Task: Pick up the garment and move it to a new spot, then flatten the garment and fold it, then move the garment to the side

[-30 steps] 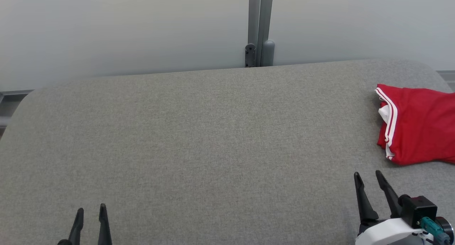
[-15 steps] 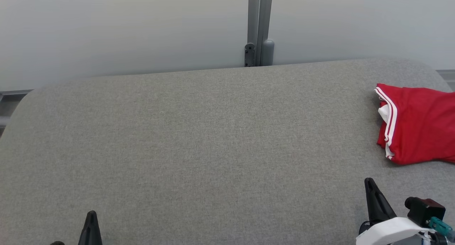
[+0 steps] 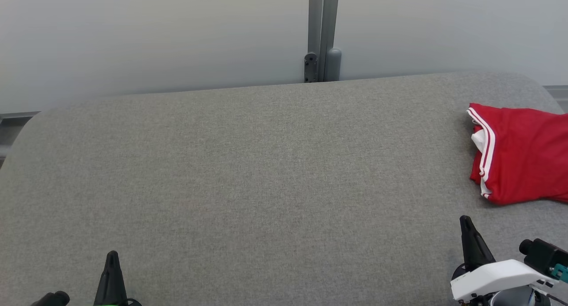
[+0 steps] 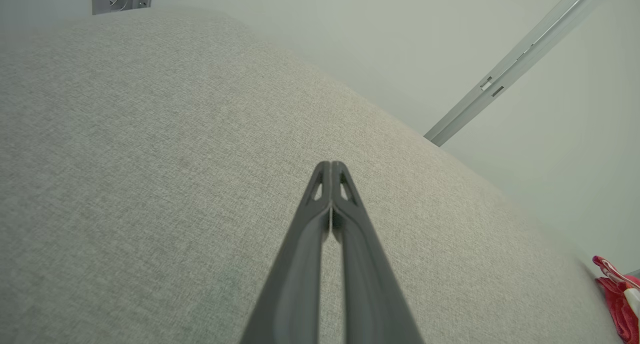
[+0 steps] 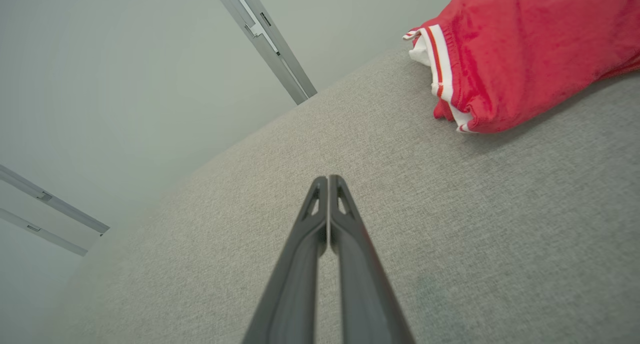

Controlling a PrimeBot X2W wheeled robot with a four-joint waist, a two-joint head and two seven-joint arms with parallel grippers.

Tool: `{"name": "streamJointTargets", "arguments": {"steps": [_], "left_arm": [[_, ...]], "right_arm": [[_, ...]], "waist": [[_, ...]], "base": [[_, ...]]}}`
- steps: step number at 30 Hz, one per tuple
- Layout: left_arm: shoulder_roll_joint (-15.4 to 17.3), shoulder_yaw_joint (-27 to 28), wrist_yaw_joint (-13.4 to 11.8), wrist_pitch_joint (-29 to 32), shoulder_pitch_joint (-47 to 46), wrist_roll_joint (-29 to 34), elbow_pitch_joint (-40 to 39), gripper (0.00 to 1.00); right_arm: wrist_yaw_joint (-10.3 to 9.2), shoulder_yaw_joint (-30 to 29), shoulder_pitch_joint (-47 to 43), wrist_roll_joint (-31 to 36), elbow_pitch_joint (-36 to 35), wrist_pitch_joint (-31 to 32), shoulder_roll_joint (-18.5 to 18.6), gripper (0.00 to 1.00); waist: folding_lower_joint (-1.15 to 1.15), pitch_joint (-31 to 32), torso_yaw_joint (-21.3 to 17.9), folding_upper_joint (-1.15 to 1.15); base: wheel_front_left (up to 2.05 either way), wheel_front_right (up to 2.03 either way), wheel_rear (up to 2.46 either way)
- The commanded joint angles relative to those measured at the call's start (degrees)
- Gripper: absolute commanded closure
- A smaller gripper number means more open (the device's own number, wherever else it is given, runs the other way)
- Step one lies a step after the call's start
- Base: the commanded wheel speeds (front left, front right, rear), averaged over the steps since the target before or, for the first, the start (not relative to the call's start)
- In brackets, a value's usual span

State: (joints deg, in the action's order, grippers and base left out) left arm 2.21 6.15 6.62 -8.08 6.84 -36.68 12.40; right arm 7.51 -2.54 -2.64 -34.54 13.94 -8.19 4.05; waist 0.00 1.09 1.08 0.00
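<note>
High head, low wrists; shared garment (image 3: 521, 157).

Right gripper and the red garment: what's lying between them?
Nothing: only bare gray table cover runs from the shut right gripper to the garment, as the right wrist view shows.

Garment (image 3: 523, 155): red, white double-stripe trim, compactly folded, lying on my far right, ahead of me.

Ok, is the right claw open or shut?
Shut: the right claw has its fingertips pressed together, nothing between them.
</note>
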Motion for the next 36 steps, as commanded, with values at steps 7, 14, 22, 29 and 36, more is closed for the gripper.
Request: {"name": "streamJointTargets", "arguments": {"steps": [7,14,22,29,36], "left_arm": [[0.4,0.2,0.4,1.8,-2.8,-7.1,-0.4,1.00],[0.5,0.2,0.4,3.2,-4.0,-12.4,-0.2,1.00],[0.5,0.2,0.5,4.6,-5.3,-17.9,0.0,1.00],[0.6,0.3,0.6,5.9,-6.3,-22.6,0.2,1.00],[0.6,0.3,0.6,7.0,-7.2,-26.9,0.4,1.00]], "right_arm": [[-0.01,-0.7,2.4,-7.4,-0.6,1.8,0.0,1.00],[-0.01,-1.1,3.2,-12.8,-0.6,3.2,-0.1,1.00],[-0.01,-1.5,4.0,-18.6,-0.5,4.7,-0.2,1.00],[0.00,-1.8,4.7,-23.4,-0.4,5.9,-0.3,1.00],[-0.01,-2.1,5.2,-27.8,-0.4,7.1,-0.4,1.00]], "waist": [[0.00,-0.1,-0.1,0.00],[0.00,-0.2,-0.2,0.00],[0.00,-0.3,-0.2,0.00],[0.00,-0.4,-0.3,0.00],[0.00,-0.5,-0.4,0.00]], "base": [[0.00,0.00,0.00],[0.00,0.00,0.00],[0.00,0.00,0.00],[0.00,0.00,0.00],[0.00,0.00,0.00]]}}
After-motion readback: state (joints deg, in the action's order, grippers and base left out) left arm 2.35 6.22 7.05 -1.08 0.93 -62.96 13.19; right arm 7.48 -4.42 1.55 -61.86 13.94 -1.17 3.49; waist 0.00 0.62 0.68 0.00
